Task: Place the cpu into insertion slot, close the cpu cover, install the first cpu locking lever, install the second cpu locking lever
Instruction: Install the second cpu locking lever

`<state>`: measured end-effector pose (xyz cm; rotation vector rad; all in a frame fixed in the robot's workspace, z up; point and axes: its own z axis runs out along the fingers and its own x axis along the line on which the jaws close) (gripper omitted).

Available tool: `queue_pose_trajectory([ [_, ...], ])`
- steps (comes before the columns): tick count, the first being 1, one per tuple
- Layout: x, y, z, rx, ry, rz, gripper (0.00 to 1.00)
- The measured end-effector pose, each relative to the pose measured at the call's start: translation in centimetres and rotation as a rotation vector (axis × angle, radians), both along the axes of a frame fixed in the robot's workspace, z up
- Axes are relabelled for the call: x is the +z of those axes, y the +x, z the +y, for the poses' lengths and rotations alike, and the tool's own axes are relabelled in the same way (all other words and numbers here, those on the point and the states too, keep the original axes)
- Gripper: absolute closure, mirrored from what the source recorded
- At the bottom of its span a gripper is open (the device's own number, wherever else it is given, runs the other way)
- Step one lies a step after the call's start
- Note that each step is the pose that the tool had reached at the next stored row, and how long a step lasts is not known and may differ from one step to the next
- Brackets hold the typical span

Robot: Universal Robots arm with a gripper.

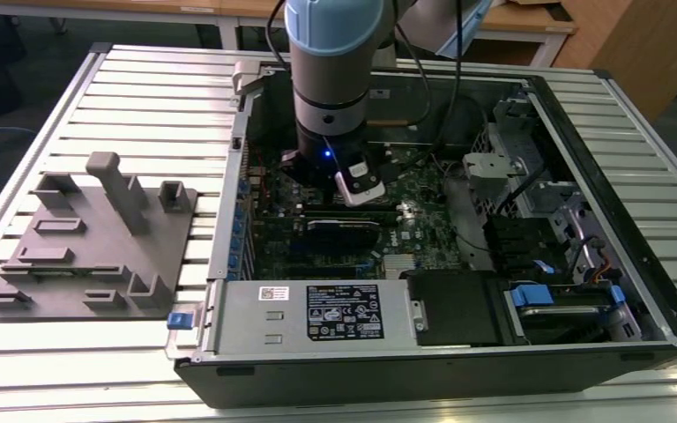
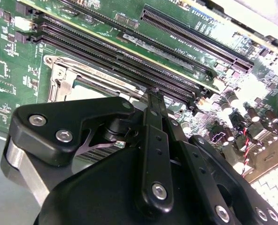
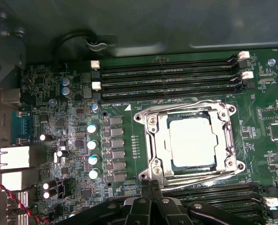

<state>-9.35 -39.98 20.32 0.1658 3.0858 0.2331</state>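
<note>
Black end effector (image 3: pixel 150 199) hovers clenched and empty just beside the cpu cover (image 3: pixel 190 140), which lies flat over the seated cpu (image 3: pixel 190 139); press the levers squarely.

The arm (image 1: pixel 334 79) is pale blue over grey with a small blue light; the gripper (image 2: pixel 154 101) is black (silver screws along its links).

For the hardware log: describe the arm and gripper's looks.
The arm has a pale blue-grey upper joint, then a grey and black wrist with a small blue light and a white block. Black cables trail behind. The gripper is matte black, with linked bars and silver screws.
</note>
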Motion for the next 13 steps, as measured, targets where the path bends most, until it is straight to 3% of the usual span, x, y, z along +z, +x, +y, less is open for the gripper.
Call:
queue_pose_trajectory([
  [13, -0.14, -0.09, 0.0, 0.0, 0.0037, 0.0001, 0.89],
])
